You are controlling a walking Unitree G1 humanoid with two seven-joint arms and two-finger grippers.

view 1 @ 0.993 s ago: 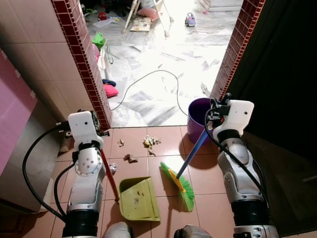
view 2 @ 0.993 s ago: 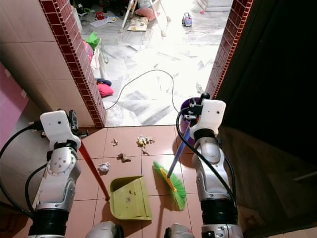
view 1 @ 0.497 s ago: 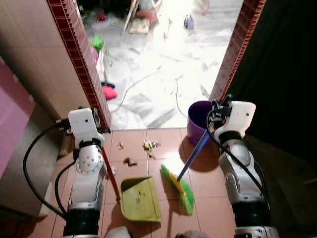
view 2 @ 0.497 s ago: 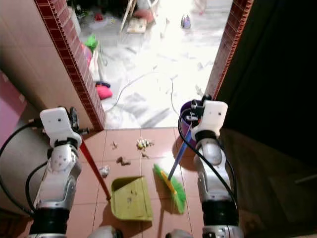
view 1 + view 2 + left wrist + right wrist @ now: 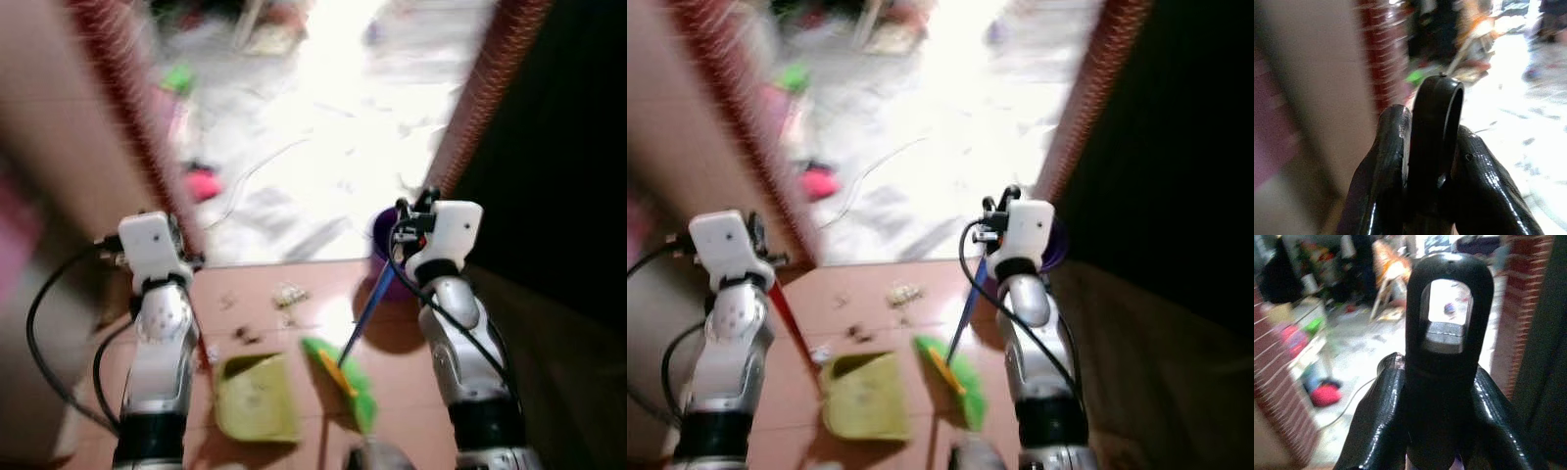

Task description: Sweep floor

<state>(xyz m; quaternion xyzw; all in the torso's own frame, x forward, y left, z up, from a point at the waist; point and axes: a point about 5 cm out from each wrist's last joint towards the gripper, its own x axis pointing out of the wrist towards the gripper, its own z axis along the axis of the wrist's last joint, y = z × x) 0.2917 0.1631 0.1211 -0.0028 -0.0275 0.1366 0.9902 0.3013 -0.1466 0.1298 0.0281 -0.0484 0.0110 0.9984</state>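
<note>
One broom [image 5: 345, 377], one dustpan [image 5: 255, 399], one purple bucket [image 5: 384, 238].

— What do the arms look like?
— Both are silver and segmented. The left arm [image 5: 162, 343] and right arm [image 5: 456, 338] each end in a white boxy wrist block.
— Cables?
— Black ones loop off each wrist block and trail down beside the silver segments.
— And the fingers?
— Glossy black, rounded; left fingers [image 5: 1383, 186], right fingers [image 5: 1378, 421].
</note>
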